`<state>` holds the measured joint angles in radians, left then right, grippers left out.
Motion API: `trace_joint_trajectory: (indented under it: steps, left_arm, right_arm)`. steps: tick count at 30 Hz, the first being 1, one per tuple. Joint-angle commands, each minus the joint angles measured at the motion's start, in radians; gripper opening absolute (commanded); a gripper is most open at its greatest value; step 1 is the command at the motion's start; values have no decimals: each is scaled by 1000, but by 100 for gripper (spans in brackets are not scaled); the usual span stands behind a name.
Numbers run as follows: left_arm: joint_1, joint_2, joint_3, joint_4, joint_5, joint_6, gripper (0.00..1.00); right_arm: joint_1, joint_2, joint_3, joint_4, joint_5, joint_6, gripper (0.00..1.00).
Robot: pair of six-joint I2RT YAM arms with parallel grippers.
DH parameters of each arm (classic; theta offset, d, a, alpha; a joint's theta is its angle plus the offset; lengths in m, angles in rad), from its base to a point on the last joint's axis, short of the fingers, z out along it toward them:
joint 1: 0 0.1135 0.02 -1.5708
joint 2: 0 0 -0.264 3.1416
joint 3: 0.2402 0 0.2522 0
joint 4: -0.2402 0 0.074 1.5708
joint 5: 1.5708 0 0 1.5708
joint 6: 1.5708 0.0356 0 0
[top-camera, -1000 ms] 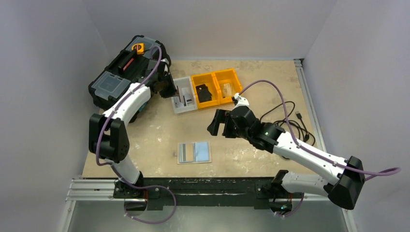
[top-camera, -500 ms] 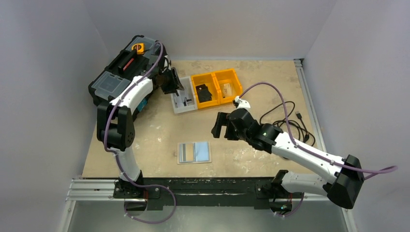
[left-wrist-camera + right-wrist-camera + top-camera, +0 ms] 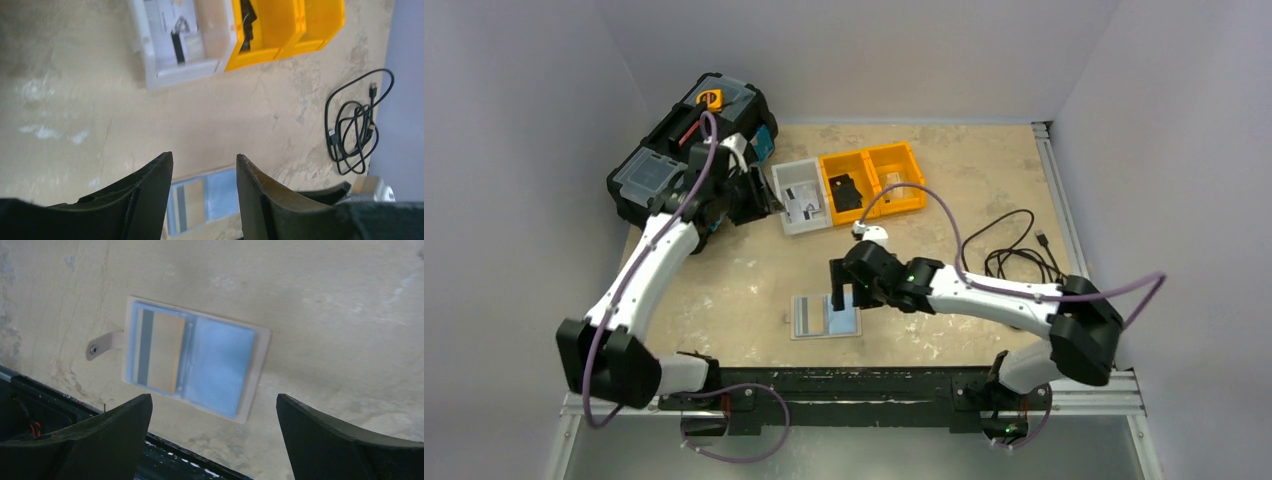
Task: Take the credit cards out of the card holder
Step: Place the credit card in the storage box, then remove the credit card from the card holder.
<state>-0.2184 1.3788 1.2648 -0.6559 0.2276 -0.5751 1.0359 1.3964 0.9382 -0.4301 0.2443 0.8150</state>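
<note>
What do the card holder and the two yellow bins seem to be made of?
The card holder: probably beige leatherette cover, matte; its pockets look like clear plastic, since a card shows through.
The yellow bins: likely rigid moulded plastic, smooth, evenly coloured.

The spread right pincer (image 3: 214,402) hangs above the unfolded card holder (image 3: 220,360).

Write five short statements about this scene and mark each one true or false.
1. The card holder lies open on the table. True.
2. The right gripper is shut on the card holder. False: its jaws stand wide open above it, touching nothing.
3. A card with a dark stripe sits in the card holder. True.
4. The left gripper holds a card. False: nothing is between its fingers.
5. The black cable lies in a yellow bin. False: it lies on the table.
</note>
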Motion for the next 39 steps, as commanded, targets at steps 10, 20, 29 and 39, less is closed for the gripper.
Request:
trace_joint_trajectory:
  steps: [10,20,29,39]
  left_arm:
    - [-7,-546,-451,-176,23,-56,47]
    - [-73,-627,-605,-128,67,-129,42]
    - [-80,-631,-648,-113,76,-160,39]
    - [-118,-616,-692,-70,78,-203,36]
  right_arm:
    - [164,410,300,-16,69,89,67]
    - [167,463,324,2,44,82,57]
    - [168,549,402,-46,65,76,63]
    - [170,597,405,-45,23,76,64]
